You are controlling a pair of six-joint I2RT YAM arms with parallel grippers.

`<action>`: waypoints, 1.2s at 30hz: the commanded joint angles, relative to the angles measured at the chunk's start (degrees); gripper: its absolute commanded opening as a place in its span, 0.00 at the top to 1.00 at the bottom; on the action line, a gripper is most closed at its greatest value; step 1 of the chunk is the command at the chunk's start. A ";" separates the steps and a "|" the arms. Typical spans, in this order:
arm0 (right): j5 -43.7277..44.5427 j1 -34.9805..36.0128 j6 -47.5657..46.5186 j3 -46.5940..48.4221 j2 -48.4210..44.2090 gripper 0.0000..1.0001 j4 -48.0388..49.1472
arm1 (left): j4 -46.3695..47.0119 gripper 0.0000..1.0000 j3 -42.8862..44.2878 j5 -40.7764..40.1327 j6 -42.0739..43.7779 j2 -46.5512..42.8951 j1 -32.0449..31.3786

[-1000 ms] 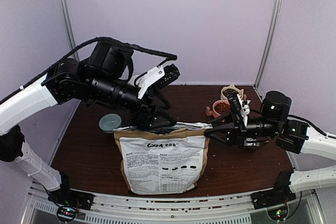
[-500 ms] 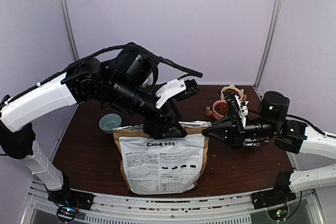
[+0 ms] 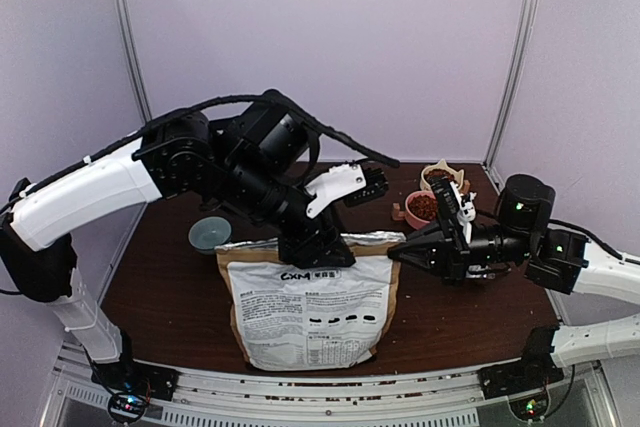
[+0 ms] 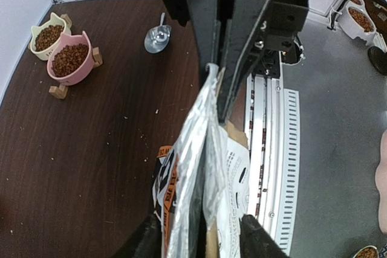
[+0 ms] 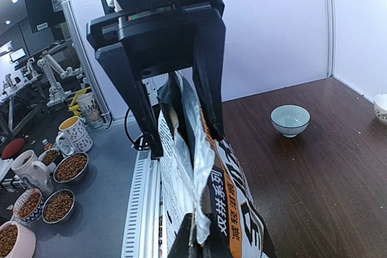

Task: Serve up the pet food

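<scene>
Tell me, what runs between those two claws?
The silvery top edge of the brown bag: the right gripper pinches its end, and the left gripper straddles it, open. The top view shows this.

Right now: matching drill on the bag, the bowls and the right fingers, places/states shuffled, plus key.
1 brown kraft CXM bag
2 pink cat-eared bowl
3 pale teal round bowl
4 right arm's black fingers

A back-left of the bag
B shut on the bag's top edge
C holds kibble, far right
D upright, near middle

Pairs: 1-D, 2-C, 3-A, 4-B
</scene>
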 commanded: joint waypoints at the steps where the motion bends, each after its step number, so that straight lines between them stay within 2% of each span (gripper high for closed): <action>1: 0.39 0.19 1.22 0.55 -1.87 1.00 5.57 | 0.30 0.65 1.98 -0.20 0.38 1.29 -0.26; 4: 0.28 0.26 1.24 0.36 -1.45 0.99 5.60 | 0.30 0.88 2.21 0.63 0.18 1.69 -0.24; 6: 0.37 0.34 1.15 0.21 -1.02 0.92 5.67 | 0.35 1.00 2.51 0.97 -0.16 1.82 -0.26; 12: -0.13 0.83 1.42 0.47 0.51 0.78 6.48 | 0.39 1.00 2.93 1.73 -0.33 1.94 -0.26; 20: -0.93 1.57 1.08 1.36 2.55 0.70 6.00 | 0.39 1.00 2.93 1.45 -0.42 1.90 -0.26; 22: -0.75 1.58 1.04 1.52 2.69 0.73 6.04 | 0.39 1.00 2.94 1.55 -0.44 1.90 -0.26; 29: 0.09 1.60 1.01 2.19 2.59 1.00 5.79 | 0.60 1.00 3.10 1.68 -0.43 1.90 -0.26; 31: 0.10 1.60 0.99 2.12 2.42 1.00 5.81 | 1.13 1.00 3.04 2.04 -0.61 1.90 -0.26; 36: -0.07 1.66 0.98 1.84 1.80 1.00 5.82 | 3.62 0.73 3.11 3.71 -1.12 2.52 -0.26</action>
